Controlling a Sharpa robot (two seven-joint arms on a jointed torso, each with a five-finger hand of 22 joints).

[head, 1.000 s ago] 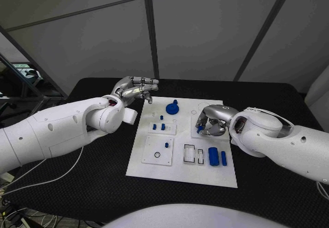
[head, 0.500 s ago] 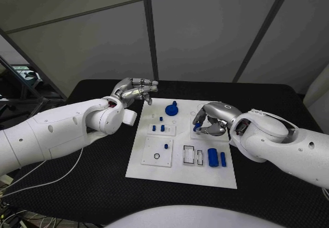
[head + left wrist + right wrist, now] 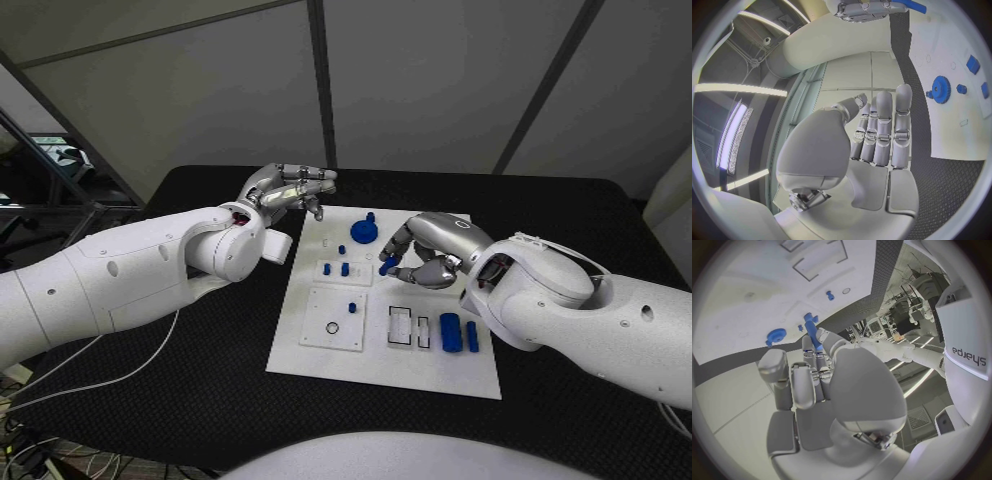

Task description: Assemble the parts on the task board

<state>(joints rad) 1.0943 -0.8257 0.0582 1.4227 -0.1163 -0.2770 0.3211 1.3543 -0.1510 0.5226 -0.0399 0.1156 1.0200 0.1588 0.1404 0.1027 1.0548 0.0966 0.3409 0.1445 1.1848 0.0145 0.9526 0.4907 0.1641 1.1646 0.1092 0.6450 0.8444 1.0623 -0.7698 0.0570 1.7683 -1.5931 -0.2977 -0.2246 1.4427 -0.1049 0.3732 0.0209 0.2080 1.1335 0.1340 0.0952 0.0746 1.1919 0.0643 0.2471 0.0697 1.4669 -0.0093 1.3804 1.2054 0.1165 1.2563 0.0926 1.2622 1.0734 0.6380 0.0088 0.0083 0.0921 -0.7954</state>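
Right, from the head view I see the white task board point(image 3: 387, 345) lying in the middle of the black counter point(image 3: 577, 220). My right robot hand point(image 3: 418, 255) hovers over the board's middle, pinching a small blue peg point(image 3: 389, 264) at its fingertips, just beside the blue gear point(image 3: 364, 230) that sits near the board's far edge. Two little blue pins point(image 3: 336, 268) stand in a plate on the board's left half, and two blue cylinders point(image 3: 459, 332) lie near the board's right edge, closer to me. My left robot hand point(image 3: 289, 187) hangs over the counter just beyond the board's far left corner, fingers curled in, holding nothing I can make out.

Through the left wrist view, my left robot hand point(image 3: 879, 135) shows its fingers side by side and partly folded, empty, with the board point(image 3: 954, 115) and the gear point(image 3: 941, 90) off to one side of it.

Through the right wrist view, my right robot hand point(image 3: 817, 375) grips the blue peg point(image 3: 814, 335) between its fingertips above the board point(image 3: 767, 295), with the gear point(image 3: 775, 335) near the peg.
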